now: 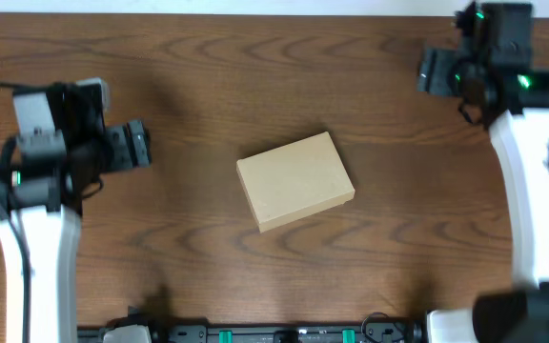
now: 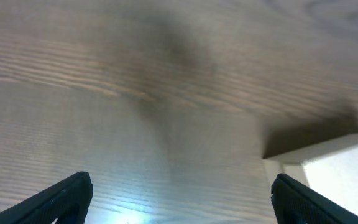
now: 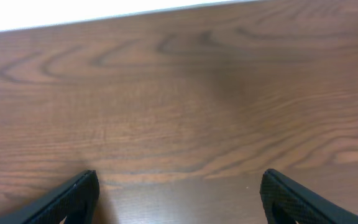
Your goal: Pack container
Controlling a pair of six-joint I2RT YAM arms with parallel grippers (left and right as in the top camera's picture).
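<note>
The container (image 1: 295,180) is a plain tan cardboard box lying closed and slightly turned at the middle of the wooden table. Its corner shows at the right edge of the left wrist view (image 2: 328,162). My left gripper (image 1: 139,146) is open and empty at the left, well apart from the box; its spread fingertips show in the left wrist view (image 2: 182,193). My right gripper (image 1: 430,70) is open and empty at the far right back, its fingertips wide apart over bare wood in the right wrist view (image 3: 179,193). No pens are in view.
The table's far edge (image 3: 104,22) shows as a pale strip at the top of the right wrist view. Black equipment (image 1: 255,333) lines the table's front edge between the arm bases.
</note>
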